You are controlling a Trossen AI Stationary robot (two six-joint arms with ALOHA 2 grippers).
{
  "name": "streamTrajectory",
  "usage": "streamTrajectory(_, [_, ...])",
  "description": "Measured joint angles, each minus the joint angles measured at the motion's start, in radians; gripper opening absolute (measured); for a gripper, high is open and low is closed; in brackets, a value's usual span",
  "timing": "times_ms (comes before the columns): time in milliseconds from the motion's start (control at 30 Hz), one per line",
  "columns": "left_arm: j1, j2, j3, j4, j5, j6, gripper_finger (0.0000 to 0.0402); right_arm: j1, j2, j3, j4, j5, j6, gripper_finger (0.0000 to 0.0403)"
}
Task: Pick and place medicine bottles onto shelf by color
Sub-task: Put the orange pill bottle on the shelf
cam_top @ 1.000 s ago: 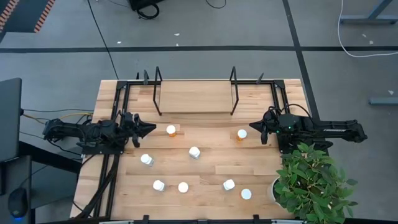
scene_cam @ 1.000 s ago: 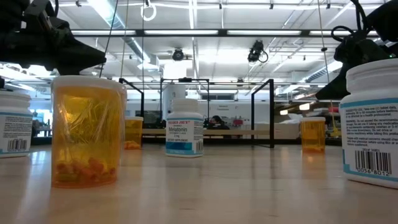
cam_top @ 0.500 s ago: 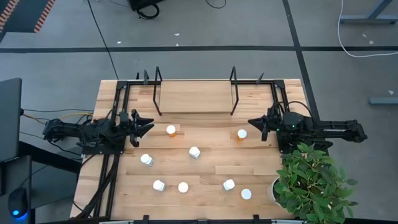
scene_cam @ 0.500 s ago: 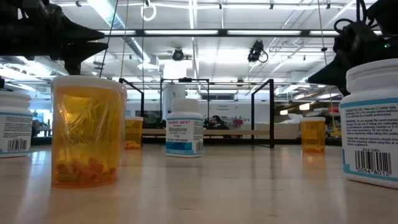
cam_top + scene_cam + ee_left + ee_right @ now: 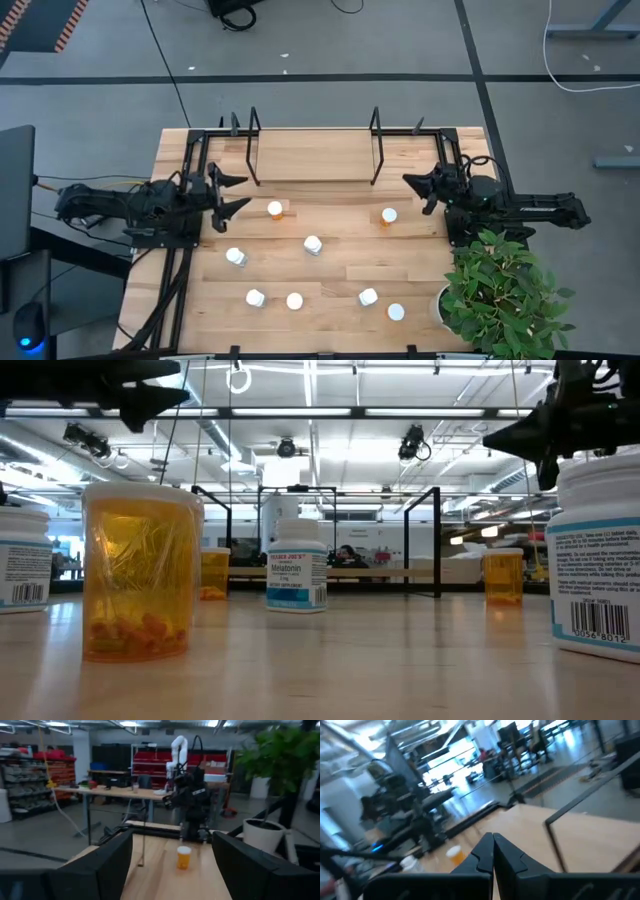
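Cylindrical white-capped medicine bottles [image 5: 313,245] dot slatted wood; left hand [image 5: 232,192] spread, right hand [image 5: 413,183] closed.

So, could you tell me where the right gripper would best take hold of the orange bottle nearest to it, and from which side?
The orange bottle stands upright with clear table around it, its white cap on top. I would probably grip the cylindrical body just below the cap, fingers on opposite sides. The right gripper sits closest, beside the shelf, so coming down from above on that side looks simplest; its fingers are shut and must open first.

bottles [image 5: 313,244]: eight upright, scattered on table | shelf [image 5: 313,156]: bare, far edge
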Motion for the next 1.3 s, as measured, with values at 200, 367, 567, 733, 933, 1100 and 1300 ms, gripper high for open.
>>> streamTrajectory(200, [0.040, 0.160, 0.121, -0.146, 0.046, -0.001, 0.0272, 0.000, 0.042, 0.000, 0.042, 0.047, 0.013, 0.0008])
streamTrajectory(367, [0.069, 0.306, 0.170, -0.265, 0.094, -0.026, 0.0271, 0.000, 0.106, 0.000, 0.117, -0.006, -0.028, 0.0008])
streamTrajectory(567, [0.089, 0.484, 0.173, -0.275, 0.123, -0.008, 0.0274, 0.000, 0.200, 0.000, 0.260, -0.006, -0.227, 0.0008])
streamTrajectory(733, [0.123, 0.627, 0.193, -0.328, 0.121, 0.001, 0.0286, 0.000, 0.264, 0.001, 0.364, -0.042, -0.379, 0.0016])
streamTrajectory(933, [0.141, 0.776, 0.392, -0.589, 0.100, -0.001, 0.0317, 0.000, 0.312, 0.001, 0.375, -0.044, -0.313, 0.0090])
streamTrajectory(1100, [0.142, 0.873, 0.541, -0.746, 0.099, -0.006, 0.0338, 0.000, 0.326, 0.001, 0.373, -0.043, -0.239, 0.0163])
streamTrajectory(1300, [0.167, 0.990, 0.617, -0.876, 0.101, -0.019, 0.0339, 0.000, 0.328, 0.001, 0.363, -0.040, -0.240, 0.0209])
